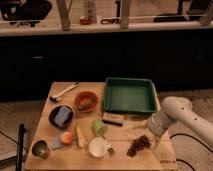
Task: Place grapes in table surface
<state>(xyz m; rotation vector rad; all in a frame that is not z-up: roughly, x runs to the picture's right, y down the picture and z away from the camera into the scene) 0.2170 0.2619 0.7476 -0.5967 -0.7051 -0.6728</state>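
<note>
Camera view: the one view, looking down across the bench [55, 157] from its near edge.
Step in hand: by my judgement the placing is at its end. The grapes [138, 145] lie flat on the table surface, not in any dish.
Next move: I would expect the arm to lift straight up and away. It needs to clear the bunch without dragging or rolling it towards the near edge.
Grapes: a small dark bunch on bare wood towards the bench's 5 o'clock corner. They sit at 3 o'clock from the white cup [97, 147] and at 6 o'clock from the green tray [129, 95], apart from both.
Gripper: the gripper [150, 134] hangs at the end of the white arm that comes in from the right. It is just beside the grapes at about their 1 o'clock. Whether it touches them I cannot make out.
Gripper state: open, the fingers apart.
Neighbours: the orange-red fruit [66, 137] sits well off at the grapes' 9 o'clock, beyond the cup.
</note>
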